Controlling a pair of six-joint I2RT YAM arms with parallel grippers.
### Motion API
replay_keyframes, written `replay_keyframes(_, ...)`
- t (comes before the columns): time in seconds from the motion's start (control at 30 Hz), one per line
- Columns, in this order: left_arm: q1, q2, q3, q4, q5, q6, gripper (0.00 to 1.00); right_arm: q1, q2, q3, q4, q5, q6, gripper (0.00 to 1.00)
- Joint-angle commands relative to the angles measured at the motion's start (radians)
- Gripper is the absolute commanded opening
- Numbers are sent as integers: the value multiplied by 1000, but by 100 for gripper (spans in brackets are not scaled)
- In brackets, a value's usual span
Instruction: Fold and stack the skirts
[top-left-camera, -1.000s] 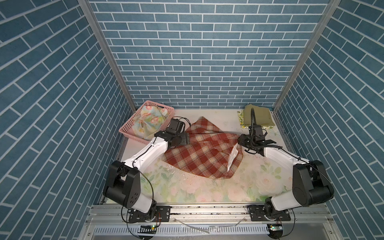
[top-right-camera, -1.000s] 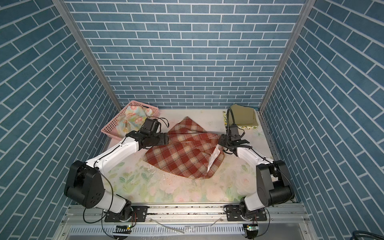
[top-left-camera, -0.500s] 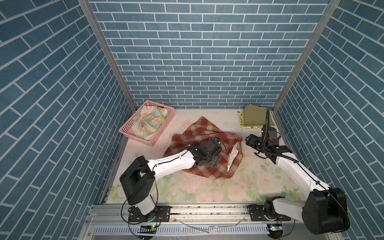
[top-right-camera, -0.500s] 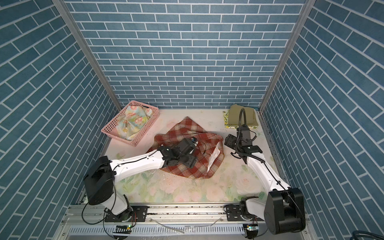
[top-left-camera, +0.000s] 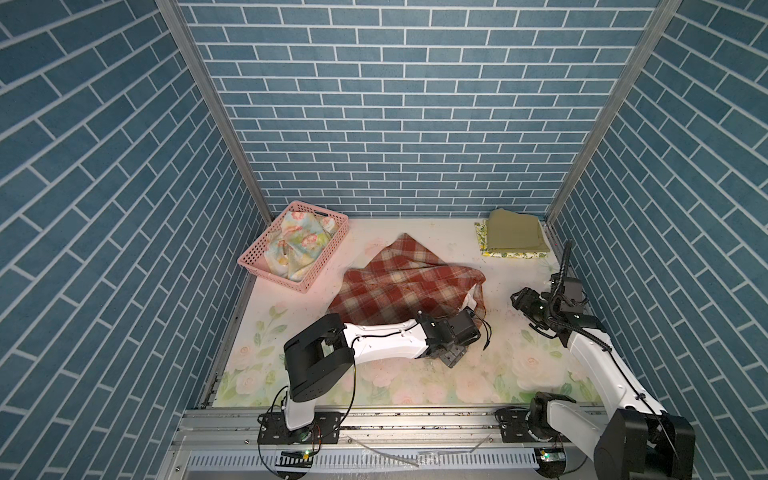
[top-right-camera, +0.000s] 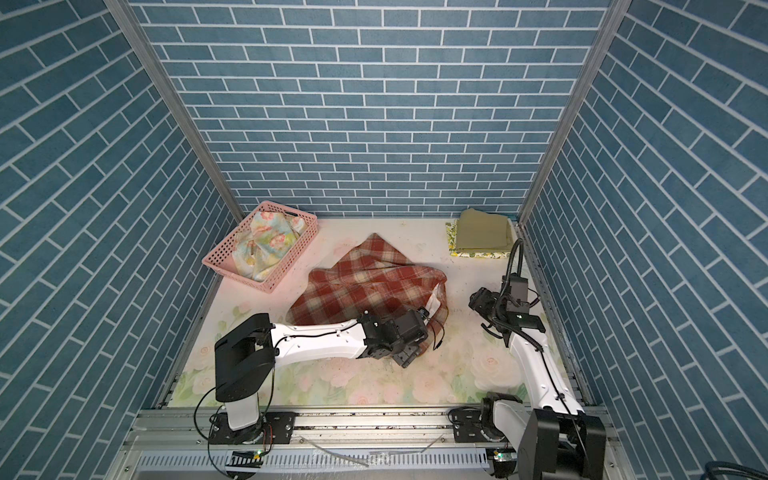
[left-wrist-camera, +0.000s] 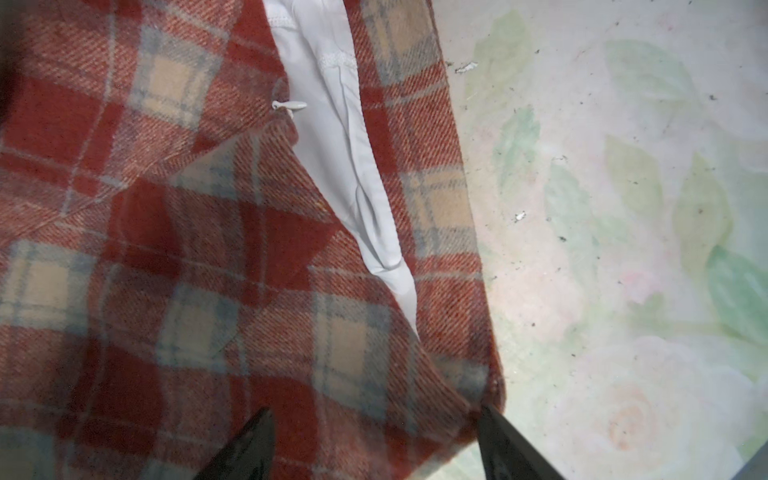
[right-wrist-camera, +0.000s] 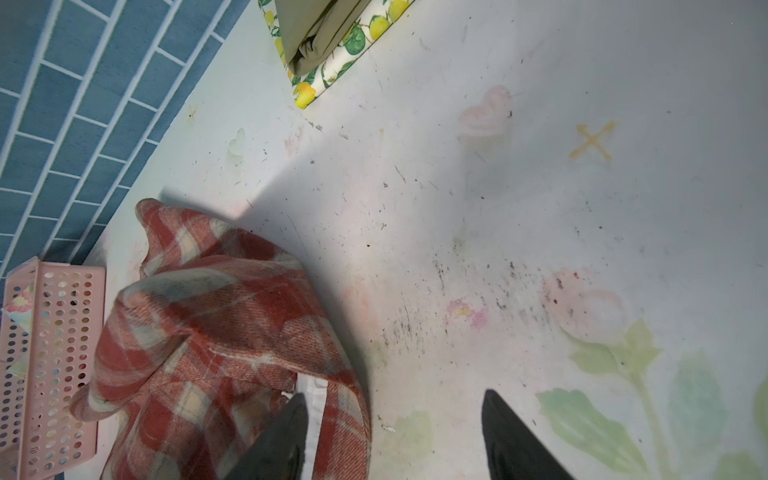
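- At the near corner of the rust-red and cream plaid cloth skirt (left-wrist-camera: 187, 249), the left gripper (left-wrist-camera: 374, 411) straddles the hem, jaws spread.
- Right gripper (right-wrist-camera: 395, 392), spread and empty, hangs just beside.

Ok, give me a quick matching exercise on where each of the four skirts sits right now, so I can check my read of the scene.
Things:
1. plaid skirt
2. floral skirt
3. olive skirt
4. lemon-print skirt

States:
A. folded, at the bottom of the stack in the far right corner
B. loose and unfolded inside the pink basket
C. crumpled in the middle of the table
D. folded, lying on top of another skirt

Pairs: 1-C, 2-B, 3-D, 4-A
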Motion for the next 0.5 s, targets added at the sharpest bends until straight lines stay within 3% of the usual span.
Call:
replay_keyframes(0.0, -12, 49, 53, -5, -4, -41, 77, -3, -39, -17, -18, -21, -11, 66)
replay_keyframes(0.1, -11, 111, 120, -46, -11, -55, 75, -3, -59, -14, -40, -14, -28, 66)
replay_keyframes(0.17, -10, 146, 157, -85, -16, -59, 66, -3, -62, -13, -42, -21, -38, 66)
replay_keyframes(0.3, -3, 118, 93, -80, -51, -82, 9, 17, -41, 10, -40, -58, -95, 68)
replay_keyframes(0.33, 4, 95, 56, -67, -50, -93, 0, 30, -39, 12, -35, -54, -105, 69)
replay_keyframes(0.47, 29, -24, -79, -32, -68, -130, 0, 102, -17, 34, -2, -47, -141, 70)
